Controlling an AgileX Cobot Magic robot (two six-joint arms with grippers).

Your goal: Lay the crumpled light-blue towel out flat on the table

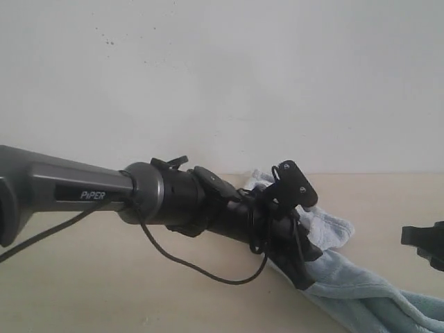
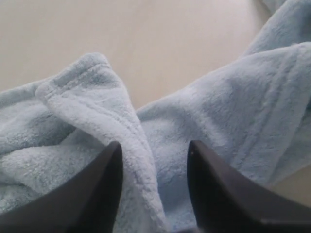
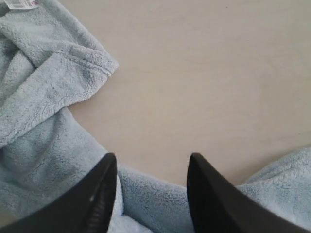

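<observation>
Left wrist view shows the left claw point(image 2: 154, 144) straddling a crumpled towel point(image 2: 243, 107) fold.

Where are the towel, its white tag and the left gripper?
towel point(image 2: 233, 111), left wrist view, fluffy fold
white tag point(image 3: 20, 4), right wrist view, printed face
left gripper point(image 2: 154, 145), left wrist view, between fingertips

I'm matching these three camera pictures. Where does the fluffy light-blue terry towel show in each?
Exterior view: fluffy light-blue terry towel, from centre to lower right corner.
Left wrist view: towel fills most of the picture.
Right wrist view: towel along the picture's left side and bottom.
Shared landmark: pale beige wood-look tabletop.
</observation>
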